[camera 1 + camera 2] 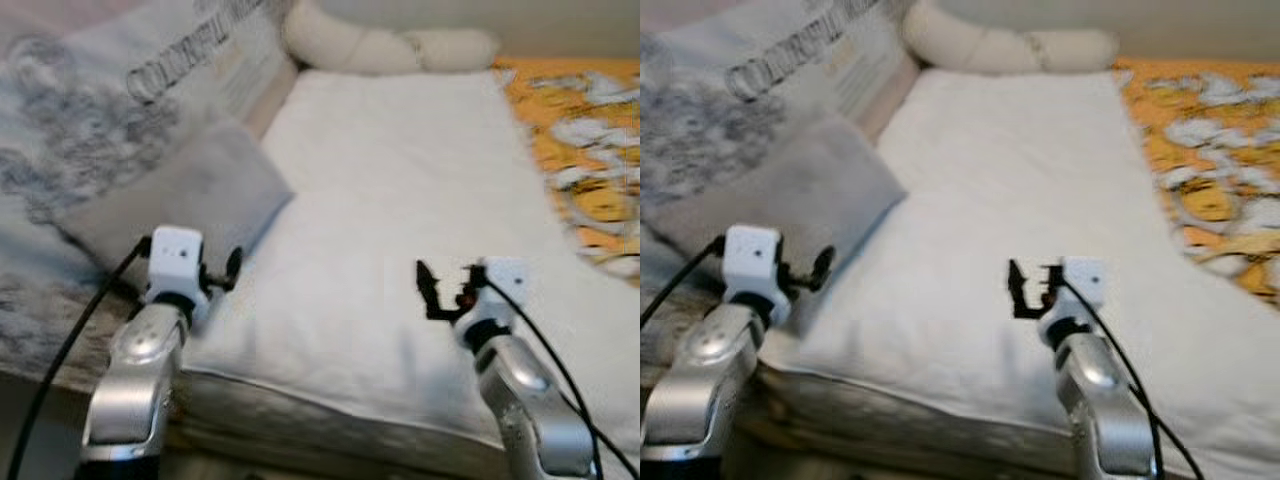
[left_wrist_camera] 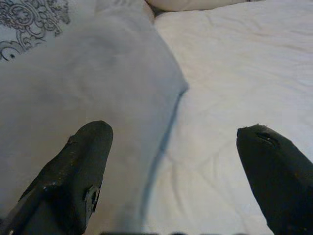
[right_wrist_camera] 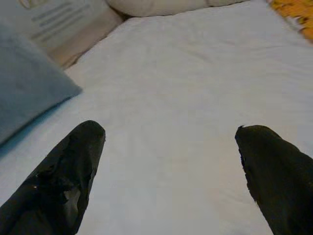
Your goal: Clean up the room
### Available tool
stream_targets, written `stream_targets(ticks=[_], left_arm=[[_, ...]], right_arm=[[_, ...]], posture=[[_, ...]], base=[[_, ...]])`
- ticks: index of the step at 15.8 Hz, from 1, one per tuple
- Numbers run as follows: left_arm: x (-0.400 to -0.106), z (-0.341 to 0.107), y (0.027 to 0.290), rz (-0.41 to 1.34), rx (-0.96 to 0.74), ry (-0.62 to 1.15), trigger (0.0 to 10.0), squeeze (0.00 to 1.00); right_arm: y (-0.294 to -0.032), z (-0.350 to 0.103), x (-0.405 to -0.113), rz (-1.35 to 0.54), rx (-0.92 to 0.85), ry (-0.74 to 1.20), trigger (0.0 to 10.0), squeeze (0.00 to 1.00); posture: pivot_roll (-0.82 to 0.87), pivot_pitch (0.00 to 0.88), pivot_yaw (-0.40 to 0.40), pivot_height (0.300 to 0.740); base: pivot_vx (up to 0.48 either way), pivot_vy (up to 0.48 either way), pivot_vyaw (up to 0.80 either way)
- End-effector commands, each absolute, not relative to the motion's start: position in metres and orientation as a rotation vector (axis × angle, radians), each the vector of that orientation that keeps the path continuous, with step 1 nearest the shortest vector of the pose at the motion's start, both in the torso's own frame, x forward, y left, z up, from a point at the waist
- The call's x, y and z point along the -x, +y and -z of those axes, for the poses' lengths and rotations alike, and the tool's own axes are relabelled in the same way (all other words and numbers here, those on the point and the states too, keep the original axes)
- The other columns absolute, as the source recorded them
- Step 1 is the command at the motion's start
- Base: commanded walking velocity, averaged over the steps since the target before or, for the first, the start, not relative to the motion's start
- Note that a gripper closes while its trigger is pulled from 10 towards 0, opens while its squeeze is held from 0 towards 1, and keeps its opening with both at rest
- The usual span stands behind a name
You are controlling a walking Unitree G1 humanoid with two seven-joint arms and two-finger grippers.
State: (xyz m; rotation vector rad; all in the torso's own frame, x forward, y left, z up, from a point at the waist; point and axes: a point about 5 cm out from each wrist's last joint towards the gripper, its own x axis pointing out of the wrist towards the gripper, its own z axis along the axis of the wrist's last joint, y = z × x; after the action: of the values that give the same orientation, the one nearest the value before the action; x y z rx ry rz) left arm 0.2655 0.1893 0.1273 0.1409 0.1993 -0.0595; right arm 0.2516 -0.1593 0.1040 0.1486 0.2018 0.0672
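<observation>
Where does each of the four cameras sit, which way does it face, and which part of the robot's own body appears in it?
Left eye view: on the head, looking forward and down at the white duvet; both silver arms show, with the left hand and right hand.
Right eye view: beside it, same scene and arms, slightly shifted.
Left wrist view: along that hand's open black fingers, at the grey pillow edge.
Right wrist view: along its own open fingers, over the duvet.
Shared: both wrist views catch the grey pillow and the duvet.

Light: soft, even, moderately bright.
Shadows: faint band beside the grey square fabric pillow (image 2: pixel 88 83).
Head views: slightly blurred throughout.
Wrist views: near black fingers (image 3: pixel 58 181) fairly sharp.
</observation>
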Motion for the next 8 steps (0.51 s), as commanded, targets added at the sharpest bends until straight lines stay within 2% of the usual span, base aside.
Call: stream_targets(ticks=[1,8], left_arm=[[-0.261,-0.125,0.2,0.018,-0.16,0.221,10.0,1.0],[-0.251,-0.121,0.207,-0.007,-0.179,0.236,10.0,1.0]], right_arm=[[-0.154,-0.103,-0.252,-0.076,-0.136,0.215,10.0,0.0],[-0.16,-0.102,-0.255,-0.089,-0.109,0.21,10.0,0.0]], posture=[[-0.08,0.0,0.07,0.74],[-0.04,0.0,0.027,0.74]], base=[[0.0,-0.48,0.0],[0.0,-0.48,0.0]])
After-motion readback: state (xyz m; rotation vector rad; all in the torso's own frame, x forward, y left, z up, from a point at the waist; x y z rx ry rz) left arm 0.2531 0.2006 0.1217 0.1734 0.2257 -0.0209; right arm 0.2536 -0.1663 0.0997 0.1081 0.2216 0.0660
